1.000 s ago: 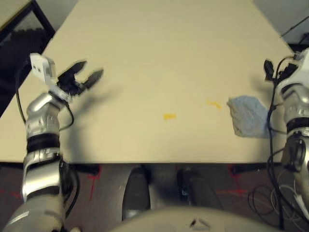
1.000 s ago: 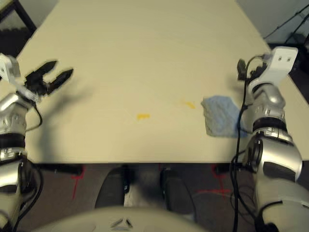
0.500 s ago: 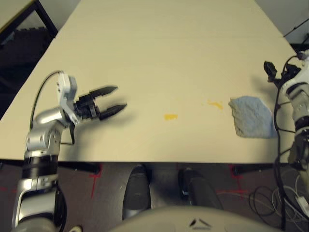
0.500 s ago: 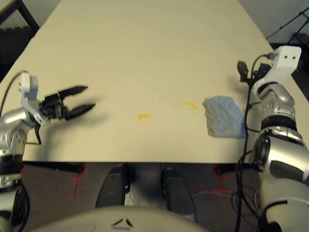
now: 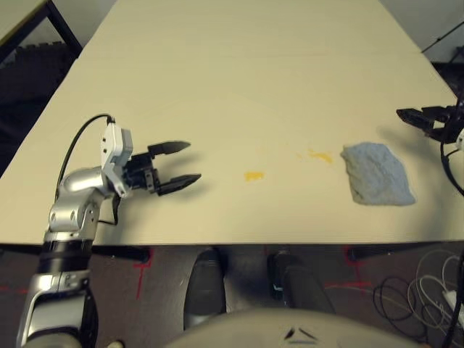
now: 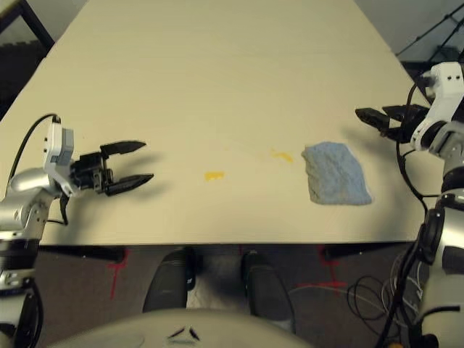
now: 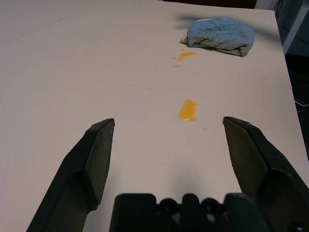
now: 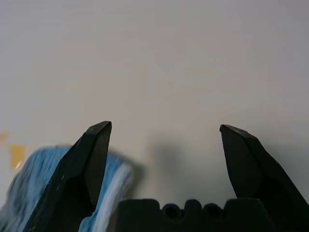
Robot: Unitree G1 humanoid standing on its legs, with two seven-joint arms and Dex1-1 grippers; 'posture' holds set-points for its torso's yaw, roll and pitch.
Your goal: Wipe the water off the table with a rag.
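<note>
The left arm reaches in from the lower left of the head views, its forearm bent up from the near edge and its wrist turned so the left gripper lies level over the surface, pointing toward the middle. Its two fingers are spread wide with nothing between them. The right arm comes in from the right edge, and the right gripper points inward over the surface, just beyond the far right corner of the rag. Its fingers also stand well apart and hold nothing.

The rag lies flat at the right of the frame, near the front edge of the surface. The water shows as a small yellow-orange spot at the middle and a second spot just left of the rag.

Compared with a second ago, the left gripper has come down from the upper left toward the near edge and turned level, closer to the middle spot. The right gripper, then raised beside the wrist, has swung round to point across the surface. The rag and spots lie as before.
</note>
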